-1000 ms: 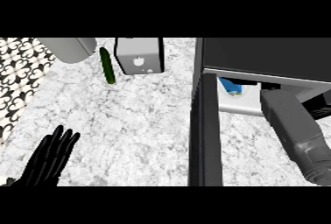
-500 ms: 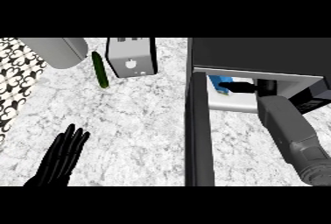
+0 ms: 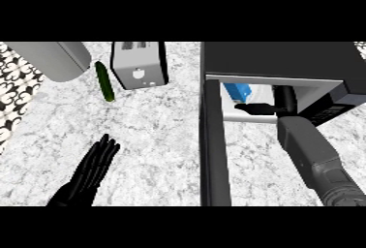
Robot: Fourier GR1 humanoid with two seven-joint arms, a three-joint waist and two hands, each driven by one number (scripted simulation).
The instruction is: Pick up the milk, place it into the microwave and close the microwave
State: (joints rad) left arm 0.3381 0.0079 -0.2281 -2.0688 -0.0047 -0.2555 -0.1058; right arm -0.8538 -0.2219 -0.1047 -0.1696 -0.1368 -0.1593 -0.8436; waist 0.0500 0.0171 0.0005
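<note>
1. Head view: the microwave (image 3: 279,59) sits at the right on the marble counter (image 3: 157,135), with its door (image 3: 214,150) wide open.
2. The blue milk carton (image 3: 238,90) stands inside the microwave, near the left side.
3. The right hand (image 3: 262,109) is inside too, just beside the milk. I cannot tell if it holds it.
4. The left hand (image 3: 89,169) rests low at the left, fingers straight and together.
5. A toaster (image 3: 139,65) and a cucumber (image 3: 105,81) lie at the back.
</note>
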